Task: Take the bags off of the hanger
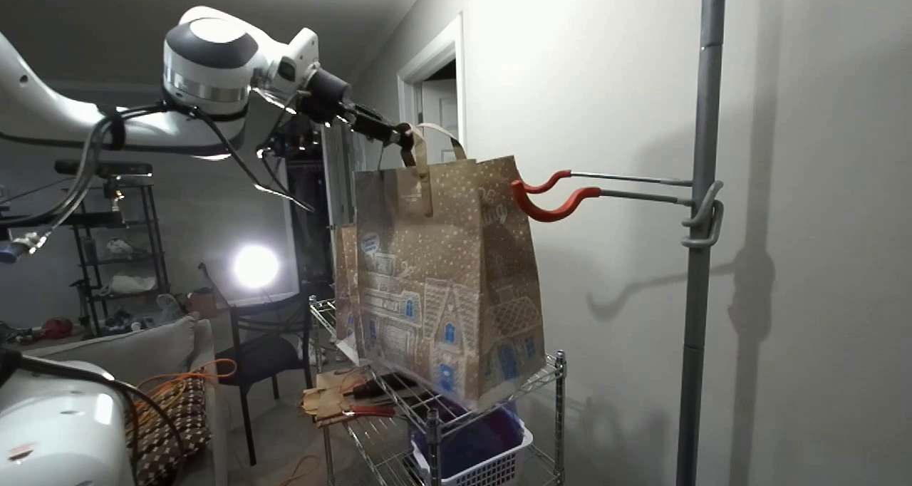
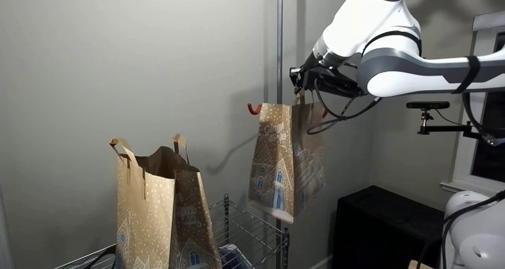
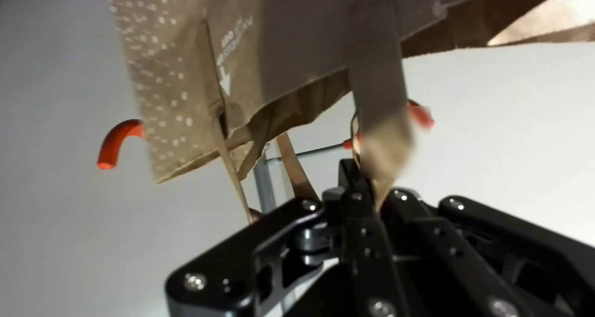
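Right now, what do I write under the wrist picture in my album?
The gripper pinches a bag by a handle, red bits of the hanger peeking out behind.

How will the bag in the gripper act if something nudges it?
With the gripper pinching a paper handle, the bag would probably swing or twist. Its thin-looking paper, wavy along the top in the wrist view, would likely crease. Flat-looking sides suggest it may be light, though its inside bottom is hidden.

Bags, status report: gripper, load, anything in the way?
Gripper shut on one bag by its handle. Both off the hanger; other bag at the rack. Hanger looks close to held bag; contact unclear.
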`<state>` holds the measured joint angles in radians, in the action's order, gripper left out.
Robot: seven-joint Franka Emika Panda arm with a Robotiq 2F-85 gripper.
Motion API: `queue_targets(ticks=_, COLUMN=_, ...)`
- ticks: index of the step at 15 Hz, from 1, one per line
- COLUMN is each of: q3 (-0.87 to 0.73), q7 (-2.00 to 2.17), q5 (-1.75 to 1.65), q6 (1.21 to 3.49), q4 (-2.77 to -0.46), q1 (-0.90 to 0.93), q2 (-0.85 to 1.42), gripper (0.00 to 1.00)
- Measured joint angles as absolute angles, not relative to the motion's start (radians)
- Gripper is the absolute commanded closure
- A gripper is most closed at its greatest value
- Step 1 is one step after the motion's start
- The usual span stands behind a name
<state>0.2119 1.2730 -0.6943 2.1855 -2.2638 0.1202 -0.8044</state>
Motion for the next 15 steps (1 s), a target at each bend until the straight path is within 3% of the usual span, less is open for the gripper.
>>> queue_targets(ticks=9, q3=0.218, q7=0.916, q5=-0.317, q6=2.49, q4=-2.257, q1=0.173, q2=-0.684, gripper=0.96)
queue_targets(ticks=15, q3=0.193, q7=0.561, q5=-0.009, q6=2.526, q4=-2.206, q1=0.267, q2=-0.573, gripper=0.96)
